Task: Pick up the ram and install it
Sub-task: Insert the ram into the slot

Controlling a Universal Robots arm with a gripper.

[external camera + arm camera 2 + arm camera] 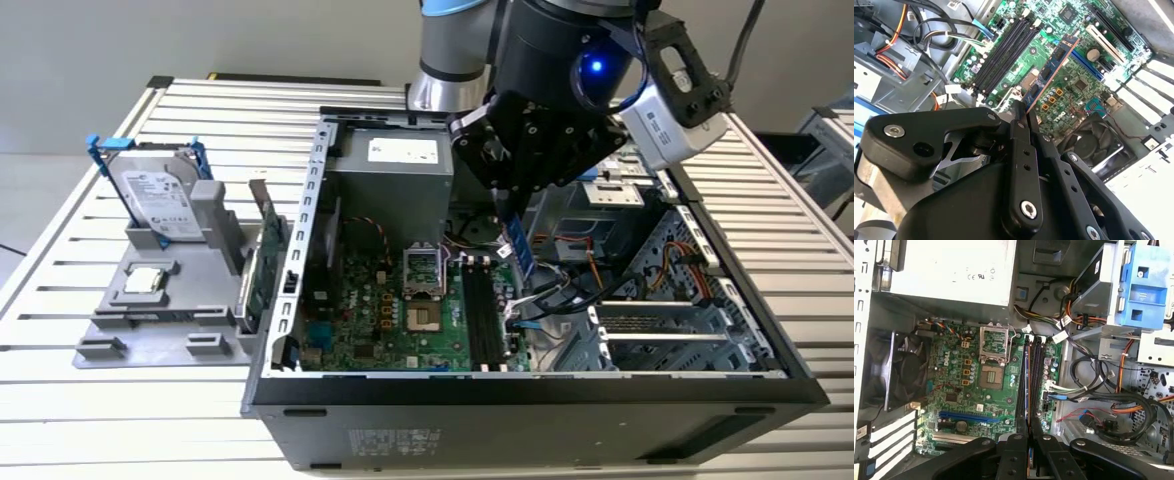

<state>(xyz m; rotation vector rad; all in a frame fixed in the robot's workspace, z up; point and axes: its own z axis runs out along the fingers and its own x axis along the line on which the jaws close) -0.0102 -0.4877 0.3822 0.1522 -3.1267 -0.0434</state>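
Note:
My gripper (509,205) hangs over the open computer case (534,385) and is shut on the ram (518,245). The ram is a thin, narrow stick with small black chips, held on edge and pointing down at the motherboard (387,320). In the second wrist view the ram (1054,65) sticks out from between the two black fingers (1019,125) of the gripper (1025,111), above the board and beside the long black memory slots (1004,50). In the first wrist view the slots (1031,375) run straight away from the gripper (1029,440). The ram floats above the slots (483,315), not touching them.
A silver hard drive with blue rails (160,200) stands on a grey fixture (160,300) on the exterior view's left, next to an upright green expansion card (267,250). Inside the case are the power supply (954,270), a fan (899,370), the processor socket (991,375) and cable bundles (1094,390).

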